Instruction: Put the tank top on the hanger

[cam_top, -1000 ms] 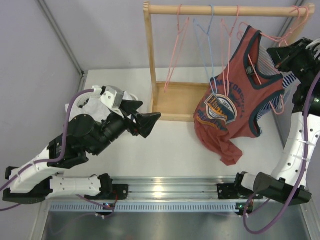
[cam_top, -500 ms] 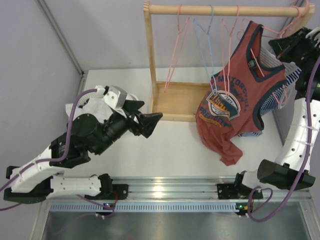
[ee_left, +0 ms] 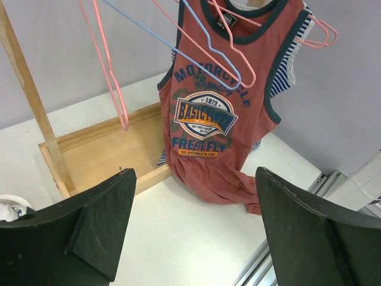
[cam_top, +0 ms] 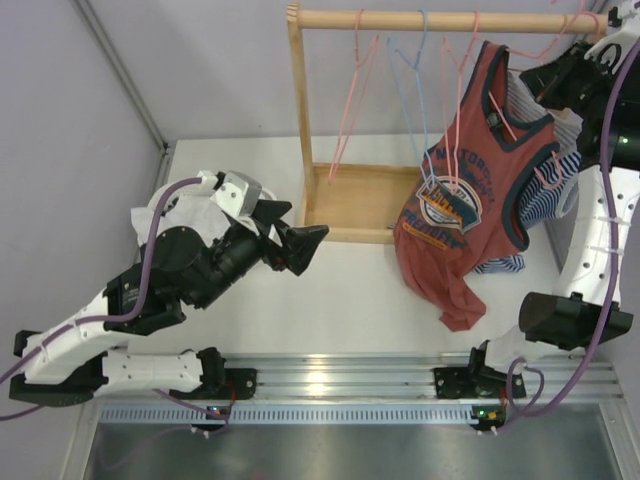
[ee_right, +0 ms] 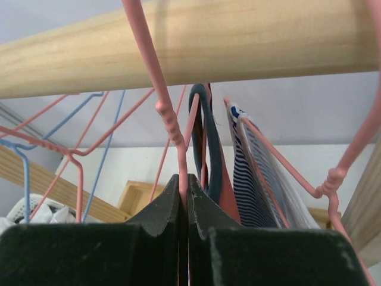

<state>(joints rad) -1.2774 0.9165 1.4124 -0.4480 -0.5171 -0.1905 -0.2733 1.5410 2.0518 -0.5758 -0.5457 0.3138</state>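
Right gripper [ee_right: 184,179] is pressed tight on the twisted neck of the thin pink wire hanger [ee_right: 168,122]. Since a second ago I've carried it back, up by the right end of the round wooden rail [cam_top: 440,19]. The wire crosses the rail's front; I can't tell whether the hook is over it. The rust-red tank top with navy trim [cam_top: 470,190] hangs from that hanger. It has moved back and swung closer to the blue-and-white striped top [cam_top: 545,200] behind it. Its bunched hem reaches the white bench [cam_top: 330,300] toward the right front edge. Left gripper [ee_left: 194,179] is spread wide over the bench's left side, barely shifted.
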